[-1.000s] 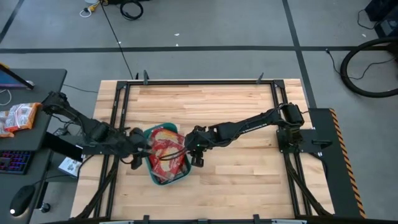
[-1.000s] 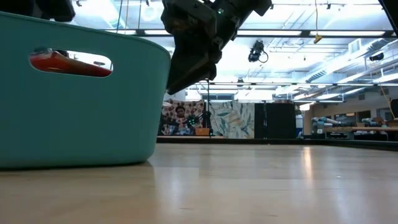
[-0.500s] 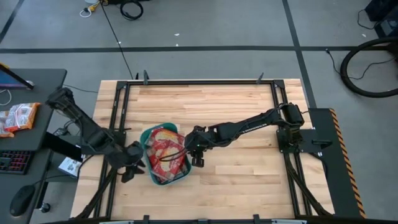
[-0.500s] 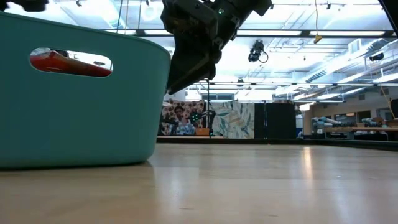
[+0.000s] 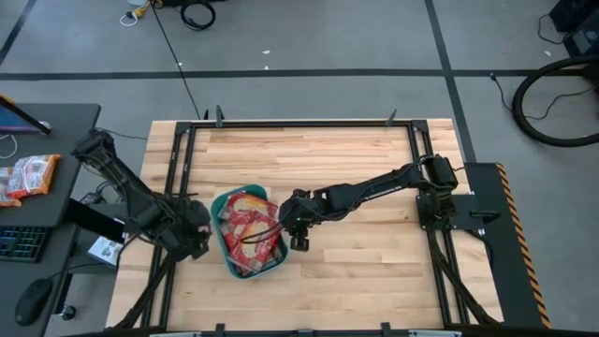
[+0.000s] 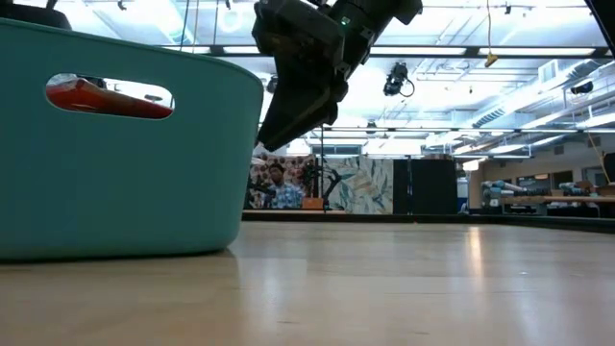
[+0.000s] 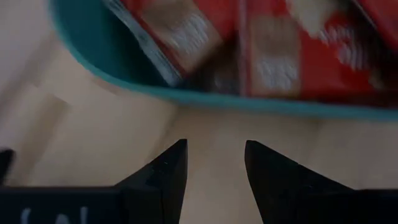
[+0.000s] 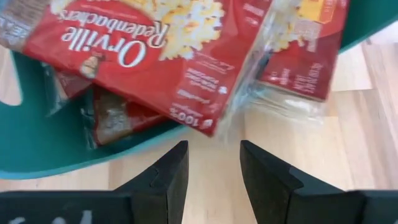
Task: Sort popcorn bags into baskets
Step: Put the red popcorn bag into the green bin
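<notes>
The teal basket [image 5: 223,234] stands on the table left of centre, and the low view shows its handle-slot end [image 6: 115,173]. Several red popcorn bags [image 5: 251,225] lie piled inside it; one shows through the slot [image 6: 106,98]. My left gripper [image 5: 198,241] is open over bare wood just left of the basket, facing its rim [image 7: 186,96] and the bags [image 7: 280,56]. My right gripper [image 5: 298,234] is open just right of the basket, above the table [image 6: 279,125]. Before it, bags [image 8: 155,43] overhang the basket wall [image 8: 37,149].
Bare wood lies right of the basket and toward the far edge [image 5: 356,159]. Black frame rails [image 5: 178,168] run along the table's sides. A dark desk to the left holds an orange-and-white snack packet [image 5: 28,176]. People [image 6: 279,178] show far back in the room.
My left gripper has drawn back from over the basket's left rim toward the table's left and near edges, and now sits beside the basket. The right arm, the basket and the bags have kept still.
</notes>
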`<state>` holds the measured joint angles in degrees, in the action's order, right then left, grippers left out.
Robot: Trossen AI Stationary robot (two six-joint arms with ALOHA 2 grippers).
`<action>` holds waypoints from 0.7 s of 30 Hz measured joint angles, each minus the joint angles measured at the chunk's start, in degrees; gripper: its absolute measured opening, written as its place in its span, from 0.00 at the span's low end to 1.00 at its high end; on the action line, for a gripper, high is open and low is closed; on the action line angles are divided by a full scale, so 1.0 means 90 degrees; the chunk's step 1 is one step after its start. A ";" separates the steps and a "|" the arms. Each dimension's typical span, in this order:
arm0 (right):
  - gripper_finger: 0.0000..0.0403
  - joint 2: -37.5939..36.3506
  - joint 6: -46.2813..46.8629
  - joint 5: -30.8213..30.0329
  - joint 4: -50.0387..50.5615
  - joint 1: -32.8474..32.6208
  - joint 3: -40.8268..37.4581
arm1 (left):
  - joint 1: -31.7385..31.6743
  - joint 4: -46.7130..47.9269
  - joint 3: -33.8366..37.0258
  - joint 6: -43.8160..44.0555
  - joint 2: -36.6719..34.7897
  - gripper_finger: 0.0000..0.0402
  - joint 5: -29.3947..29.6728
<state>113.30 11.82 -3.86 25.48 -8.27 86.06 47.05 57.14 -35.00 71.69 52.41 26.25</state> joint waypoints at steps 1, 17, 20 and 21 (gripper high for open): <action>0.37 0.0000 -0.0002 -0.0034 0.0019 0.0006 0.0000 | -0.0032 0.0030 0.0000 0.0010 0.0042 0.41 0.0171; 0.37 0.0469 -0.0868 -0.1111 -0.0405 0.0017 0.0007 | -0.0911 -0.0634 0.0010 -0.1409 0.1431 0.41 0.1453; 0.37 0.0461 -0.0780 -0.1142 -0.0100 -0.0102 0.0158 | -0.1162 -0.1095 0.0012 -0.1861 0.1666 0.41 0.1480; 0.37 0.0461 -0.0734 -0.1160 0.0069 -0.0153 0.0233 | -0.1234 -0.1262 0.0010 -0.2015 0.1715 0.41 0.1475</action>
<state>117.45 5.22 -14.30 26.11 -9.65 88.16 35.94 45.79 -34.92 53.55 67.85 39.52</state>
